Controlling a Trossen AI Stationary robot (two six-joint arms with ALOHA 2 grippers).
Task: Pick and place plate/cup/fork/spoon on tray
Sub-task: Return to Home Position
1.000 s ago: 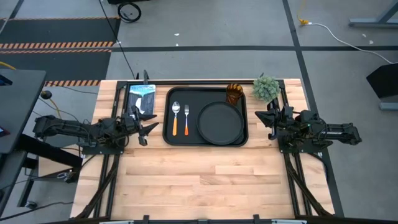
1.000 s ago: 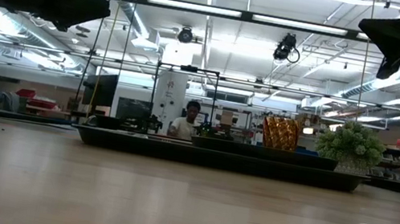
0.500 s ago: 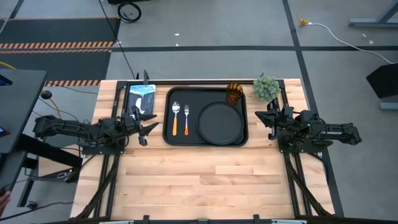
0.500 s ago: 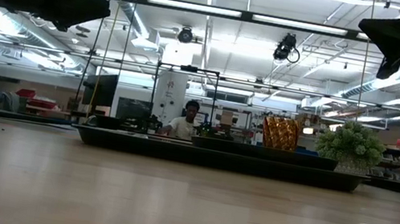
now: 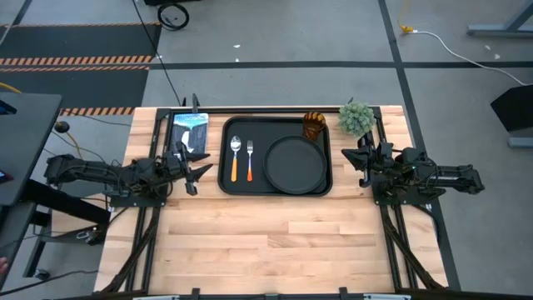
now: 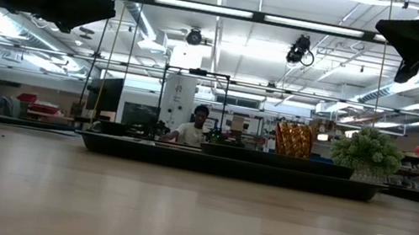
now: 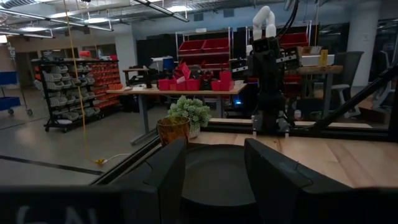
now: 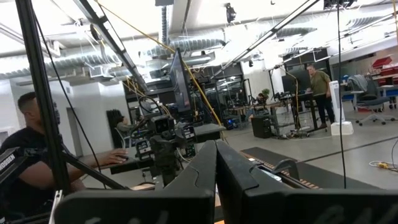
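The black rectangular tray (image 5: pixel 277 187) lies at the table's far middle; it also shows in the low view (image 6: pixel 227 166). On it lie the round black plate (image 5: pixel 295 164) at the right, the amber cup (image 5: pixel 313 125) upright at the far right corner, and the spoon (image 5: pixel 235 157) and the fork (image 5: pixel 250 158) side by side at the left. The cup also shows in the low view (image 6: pixel 294 138) and the left wrist view (image 7: pixel 172 129). My left gripper (image 5: pixel 200 171) is open and empty, just left of the tray. My right gripper (image 5: pixel 354 158) is shut and empty, just right of the tray.
A small green plant (image 5: pixel 356 118) stands at the far right, beside the tray's corner. A blue and white packet (image 5: pixel 190 131) lies at the far left. The near half of the wooden table (image 5: pixel 275 242) is bare. People show in the room beyond the table (image 6: pixel 198 128).
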